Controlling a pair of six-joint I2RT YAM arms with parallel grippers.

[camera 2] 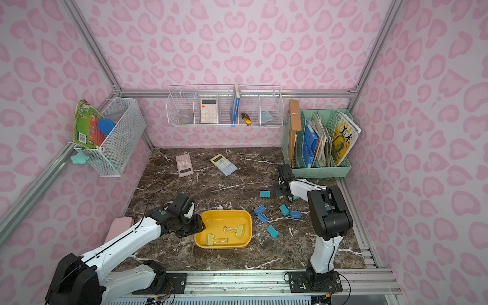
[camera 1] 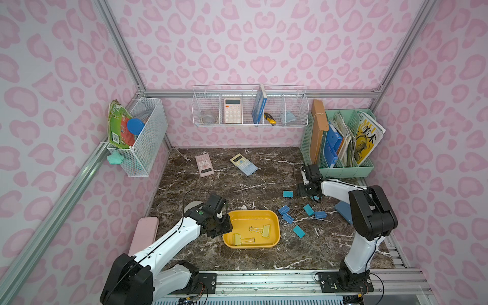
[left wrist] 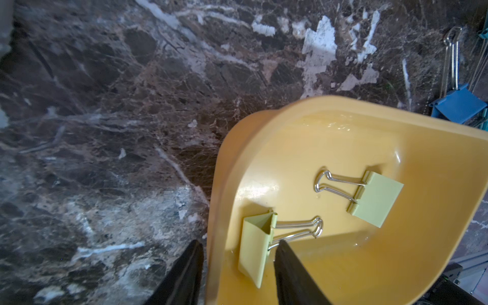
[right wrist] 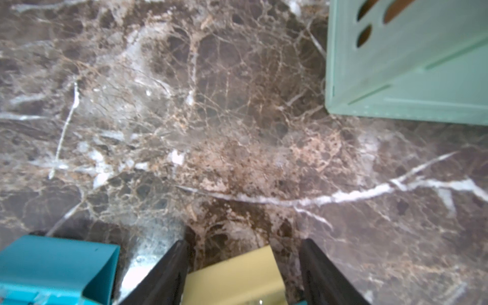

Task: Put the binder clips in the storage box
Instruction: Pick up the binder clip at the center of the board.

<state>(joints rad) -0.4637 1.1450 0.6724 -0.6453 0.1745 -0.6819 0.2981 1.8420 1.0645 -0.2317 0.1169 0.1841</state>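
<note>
**Two yellow clips in the box, a third between the right jaws**

The storage box (camera 1: 252, 217) sits on the marble table (camera 1: 224, 190), a little toward 6 o'clock from the table's middle. Inside it, a pale yellow clip (camera 1: 265, 230) lies on the 3 o'clock side and a second yellow clip (camera 1: 237, 239) lies near 7 o'clock. Both rest on the box floor.

The left gripper (left wrist: 239, 243) is at the box's 9 o'clock rim. Its jaws are half apart and astride the wall, one finger outside over the table and the other inside, not closed on it.

Near the box's 3 o'clock side, loose teal and blue clips (camera 1: 284, 210) lie scattered on the table.

The right gripper (right wrist: 244, 241) is at about 2 o'clock from the box and points down, its jaws wide around a third yellow clip (right wrist: 232, 274). The clip is not yet pinched. A teal clip (right wrist: 52, 266) lies just beside one finger, outside the jaws.
</note>
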